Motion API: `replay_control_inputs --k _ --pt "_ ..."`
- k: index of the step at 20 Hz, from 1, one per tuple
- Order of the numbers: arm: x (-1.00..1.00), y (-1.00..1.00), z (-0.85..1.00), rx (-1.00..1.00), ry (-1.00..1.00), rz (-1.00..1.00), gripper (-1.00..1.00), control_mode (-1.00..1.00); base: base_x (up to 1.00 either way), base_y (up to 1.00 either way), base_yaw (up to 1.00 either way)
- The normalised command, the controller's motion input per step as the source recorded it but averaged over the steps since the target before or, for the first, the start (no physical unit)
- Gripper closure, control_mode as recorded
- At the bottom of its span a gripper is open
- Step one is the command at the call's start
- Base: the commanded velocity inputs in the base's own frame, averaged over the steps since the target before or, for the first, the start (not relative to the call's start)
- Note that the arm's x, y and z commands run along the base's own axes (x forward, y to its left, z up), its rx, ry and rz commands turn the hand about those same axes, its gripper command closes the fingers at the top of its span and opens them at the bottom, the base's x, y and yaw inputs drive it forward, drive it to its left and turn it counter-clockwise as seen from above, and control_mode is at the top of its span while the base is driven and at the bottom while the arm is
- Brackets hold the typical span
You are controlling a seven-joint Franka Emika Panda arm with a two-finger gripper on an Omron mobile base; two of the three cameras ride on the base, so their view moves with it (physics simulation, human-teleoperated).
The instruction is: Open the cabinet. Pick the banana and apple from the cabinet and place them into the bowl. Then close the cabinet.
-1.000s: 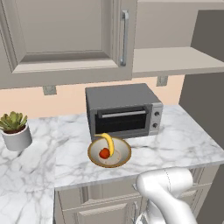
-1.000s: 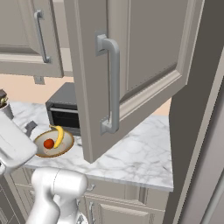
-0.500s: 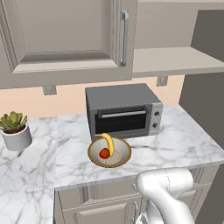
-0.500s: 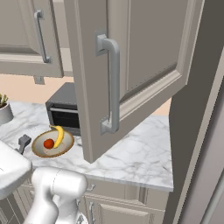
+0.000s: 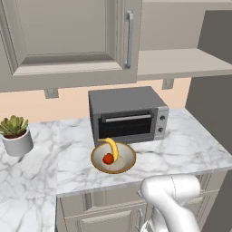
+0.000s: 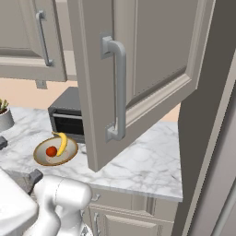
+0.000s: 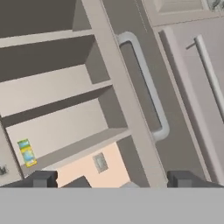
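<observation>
Left base view: you see no change from a second ago; banana (image 5: 112,150) and apple (image 5: 108,158) lie in bowl (image 5: 113,157) on bench (image 5: 190,147), before toaster oven (image 5: 128,113).

Right base view: cabinet (image 6: 133,73) door stands ajar; white arm has dropped low left, uncovering bowl.

Hand view: your fingers (image 7: 41,179) spread wide, empty, facing open shelves, door handle (image 7: 146,83).

White marble countertop (image 5: 190,149) against a peach wall (image 5: 27,102); grey toaster oven (image 5: 128,113) at the back; potted succulent (image 5: 16,135) left.
</observation>
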Motion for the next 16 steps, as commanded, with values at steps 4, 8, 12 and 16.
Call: replay_control_inputs --k 4,8,12,16 --pt "0.11 -0.74 -0.11 0.0 0.0 -0.09 -1.0 -1.0 0.0 0.0 0.0" --pt "0.52 -0.37 -0.05 0.0 0.0 0.03 -1.0 -1.0 0.0 0.0 0.0" --pt "0.77 -0.13 -0.15 0.0 0.0 0.02 -1.0 -1.0 0.0 0.0 0.0" --pt "0.86 -0.32 -0.14 0.0 0.0 0.03 -1.0 -1.0 0.0 0.0 0.0"
